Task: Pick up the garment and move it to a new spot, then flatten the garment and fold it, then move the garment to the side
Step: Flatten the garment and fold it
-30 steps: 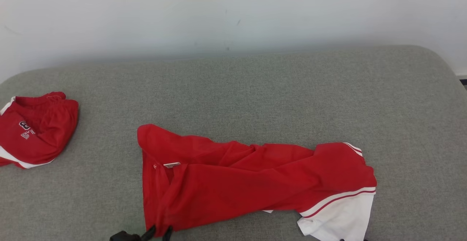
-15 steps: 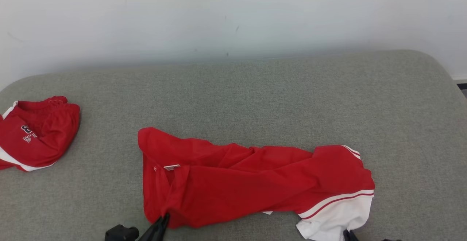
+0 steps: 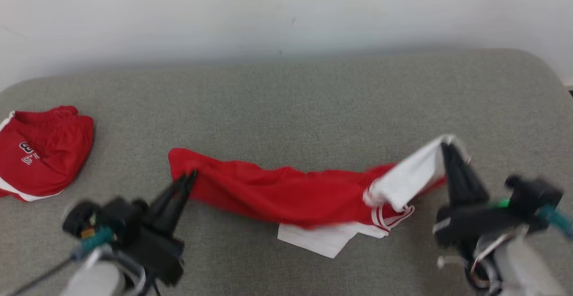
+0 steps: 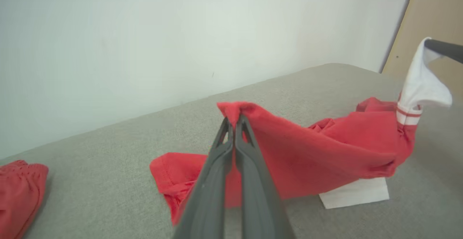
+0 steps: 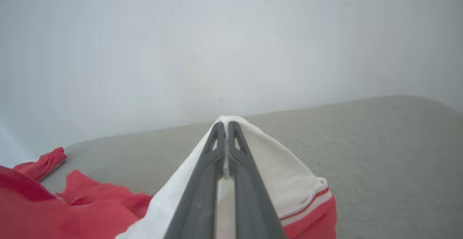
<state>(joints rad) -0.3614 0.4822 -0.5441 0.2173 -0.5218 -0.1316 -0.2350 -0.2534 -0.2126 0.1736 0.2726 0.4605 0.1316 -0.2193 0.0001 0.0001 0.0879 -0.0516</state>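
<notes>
The garment (image 3: 286,193) is red with white striped ends and hangs stretched between both grippers above the grey cushion (image 3: 286,108). My left gripper (image 3: 190,177) is shut on its red left edge; the left wrist view shows the garment (image 4: 307,148) pinched at the left gripper (image 4: 234,118). My right gripper (image 3: 445,146) is shut on the white end, lifted higher; in the right wrist view the right gripper (image 5: 224,125) clamps the garment (image 5: 275,166). A white flap (image 3: 322,240) rests on the cushion below.
A second red garment (image 3: 40,152) with white lettering lies bunched at the cushion's far left. A pale wall (image 3: 286,14) runs behind the cushion. A tan panel (image 4: 434,22) stands at the right in the left wrist view.
Both grippers closed on the garment's near edge and lifted it up and away from me, so it now hangs bunched between them. The camera view has shifted slightly.
</notes>
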